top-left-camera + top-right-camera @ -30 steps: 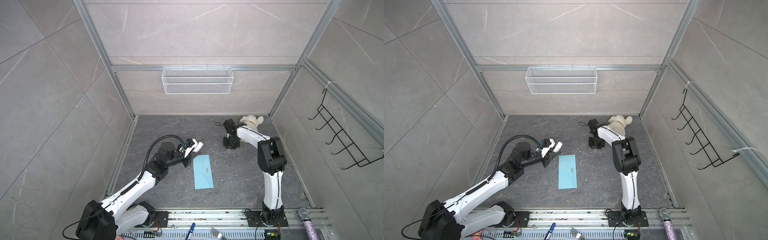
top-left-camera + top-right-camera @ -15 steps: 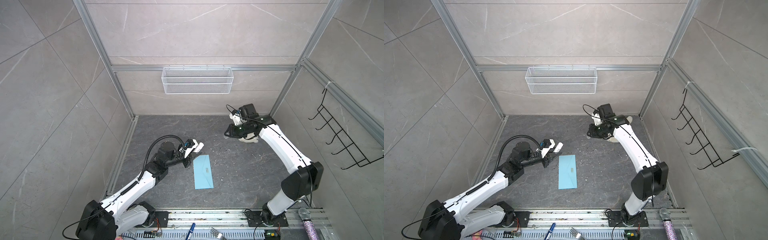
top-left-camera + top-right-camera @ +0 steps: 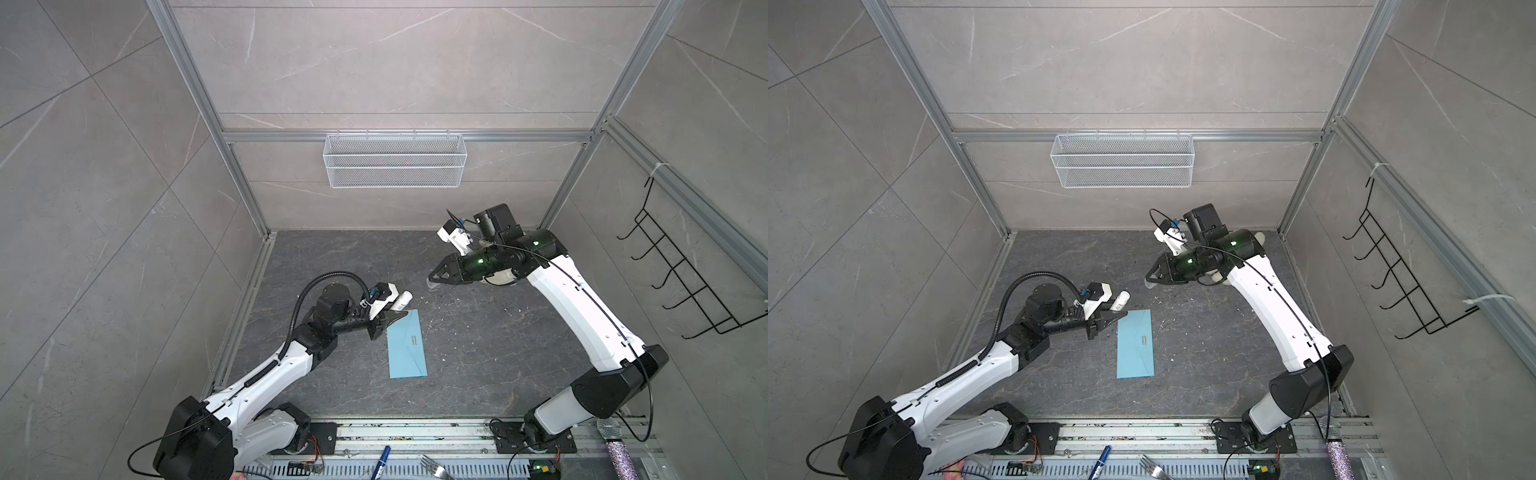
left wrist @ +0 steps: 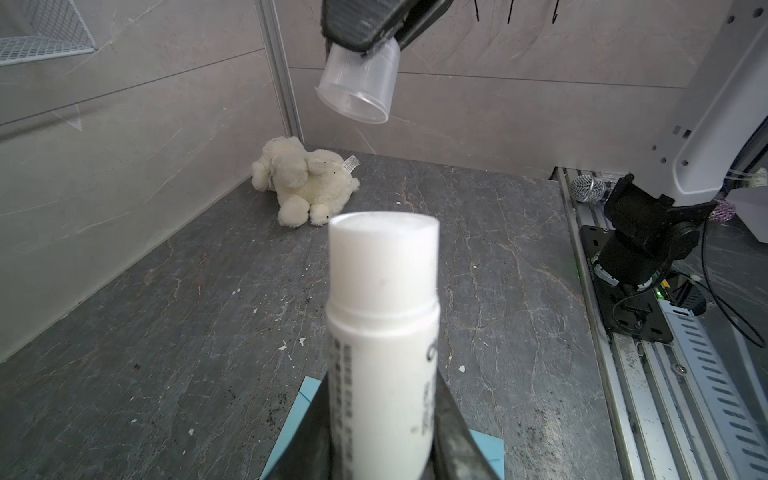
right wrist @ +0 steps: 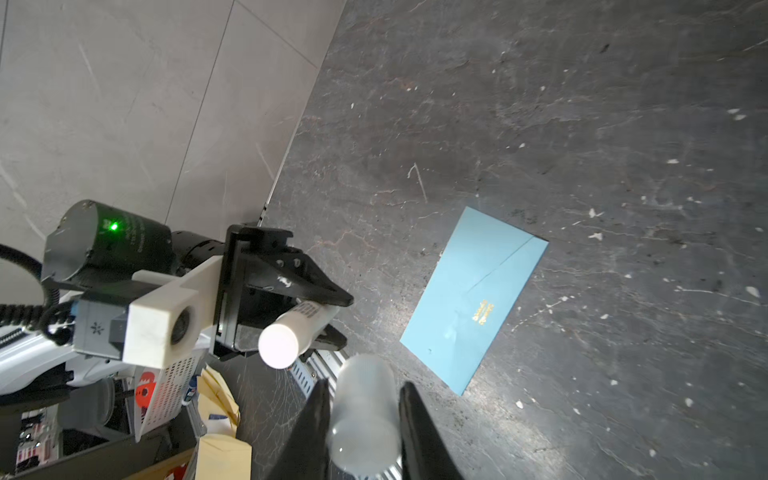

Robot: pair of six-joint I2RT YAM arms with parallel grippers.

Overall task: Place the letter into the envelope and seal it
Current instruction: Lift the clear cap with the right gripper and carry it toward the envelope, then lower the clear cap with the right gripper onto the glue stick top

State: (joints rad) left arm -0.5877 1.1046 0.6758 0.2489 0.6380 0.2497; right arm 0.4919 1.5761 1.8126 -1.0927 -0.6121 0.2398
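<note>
While your left tool grips the white glue stick (uncapped), your right tool pinches a clear cap. The envelope lies flat on the tabletop.

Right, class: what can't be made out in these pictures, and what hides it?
Letter: in no view; the closed envelope may hide it.
Envelope's gold print: too small, right wrist view.
Glue stick label: blurred, cut by edge, left wrist view.
Plush toy: mostly behind right arm, top views.
</note>
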